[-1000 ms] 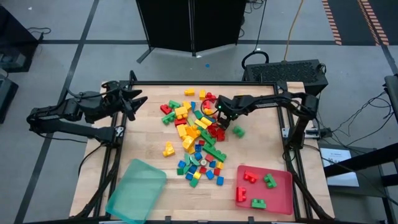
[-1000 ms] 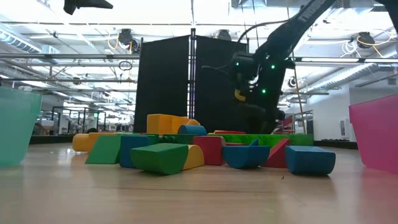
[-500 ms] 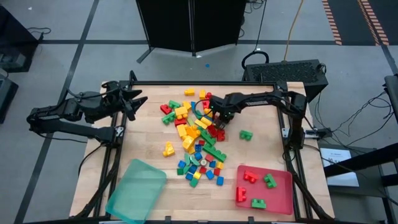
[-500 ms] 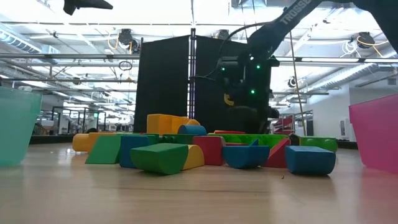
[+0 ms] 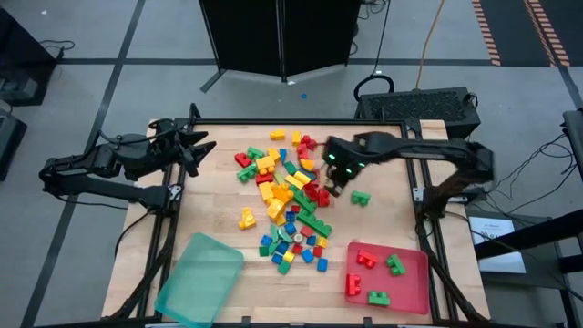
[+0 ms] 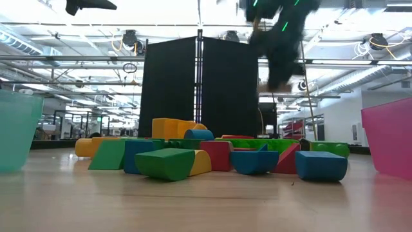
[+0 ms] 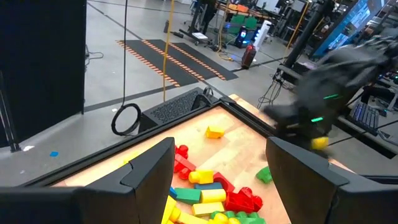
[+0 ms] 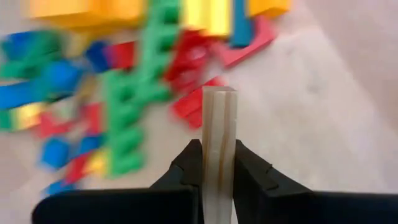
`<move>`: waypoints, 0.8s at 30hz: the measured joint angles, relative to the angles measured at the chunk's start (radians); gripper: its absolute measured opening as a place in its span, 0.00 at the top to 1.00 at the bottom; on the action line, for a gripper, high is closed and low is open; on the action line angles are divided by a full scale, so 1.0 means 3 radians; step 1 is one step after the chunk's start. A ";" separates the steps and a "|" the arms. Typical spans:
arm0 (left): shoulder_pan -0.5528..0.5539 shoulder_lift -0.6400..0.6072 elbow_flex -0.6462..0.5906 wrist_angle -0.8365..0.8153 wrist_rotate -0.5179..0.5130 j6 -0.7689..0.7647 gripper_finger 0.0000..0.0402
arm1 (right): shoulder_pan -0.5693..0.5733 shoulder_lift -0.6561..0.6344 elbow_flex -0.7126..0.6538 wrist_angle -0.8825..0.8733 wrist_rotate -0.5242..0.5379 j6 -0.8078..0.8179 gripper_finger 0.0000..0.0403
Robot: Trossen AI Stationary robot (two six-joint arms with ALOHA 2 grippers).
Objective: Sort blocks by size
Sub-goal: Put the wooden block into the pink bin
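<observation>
Dozens of blocks (image 5: 287, 205) are sitting in a loose heap in the middle of the wooden table (image 5: 214, 196), red, yellow, green and blue all mixed up, with one green block (image 5: 361, 197) lying on its own just off the heap's right edge. The right gripper (image 5: 334, 185) is hanging above that right edge of the pile, and in the right wrist view its fingers (image 8: 252, 171) are pinching a pale wooden-looking piece (image 8: 219, 146) standing upright between them, so it's clamped narrow on that. In the low view it's up near the top, well clear of the bricks. The left gripper (image 5: 196, 143) is waiting at the table's left edge, away from the pile, with its fingers (image 7: 149, 165) spread wide and nothing between them. The red tray (image 5: 414, 292) at the near right corner is holding four blocks, two red and two green. The teal tray (image 5: 200, 278) is sitting tilted at the near left corner.
</observation>
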 joint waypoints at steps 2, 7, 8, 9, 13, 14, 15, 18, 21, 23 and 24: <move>-0.0001 0.0000 0.0000 0.0000 -0.0001 0.0000 0.36 | 0.0263 -0.0263 0.0003 -0.0164 0.0007 0.0312 0.92; 0.0000 0.0000 0.0000 0.0001 -0.0011 0.0000 0.36 | 0.1080 -0.0633 0.0003 -0.0506 0.0011 0.1330 0.92; 0.0000 0.0000 0.0000 0.0001 -0.0011 -0.0001 0.36 | 0.1262 -0.0656 0.0003 -0.0556 0.0012 0.1536 0.92; 0.0000 0.0000 0.0001 0.0001 -0.0011 -0.0001 0.36 | 0.1443 -0.0659 0.0003 -0.0605 0.0012 0.1731 0.92; 0.0000 0.0005 0.0000 0.0001 -0.0011 -0.0002 0.36 | 0.2106 -0.0588 -0.0046 -0.0725 -0.0007 0.2452 0.92; 0.0000 0.0006 0.0000 0.0001 -0.0011 -0.0002 0.36 | 0.2247 -0.0569 -0.0080 -0.0722 -0.0004 0.2611 0.92; 0.0000 0.0006 0.0000 0.0001 -0.0011 -0.0003 0.36 | 0.2374 -0.0545 -0.0120 -0.0711 -0.0005 0.2779 0.92; 0.0000 0.0005 0.0001 0.0003 -0.0011 -0.0003 0.36 | 0.2689 -0.0471 -0.0241 -0.0573 -0.0009 0.3133 0.92; 0.0000 0.0006 0.0001 0.0003 -0.0011 -0.0004 0.36 | 0.2891 -0.0394 -0.0362 -0.0309 -0.0019 0.3320 0.92; -0.0001 0.0006 0.0001 0.0003 -0.0011 -0.0005 0.36 | 0.2980 -0.0344 -0.0433 -0.0112 -0.0019 0.3368 0.92; 0.0000 0.0006 0.0001 0.0003 -0.0011 -0.0005 0.36 | 0.3014 -0.0309 -0.0459 -0.0037 -0.0019 0.3372 0.92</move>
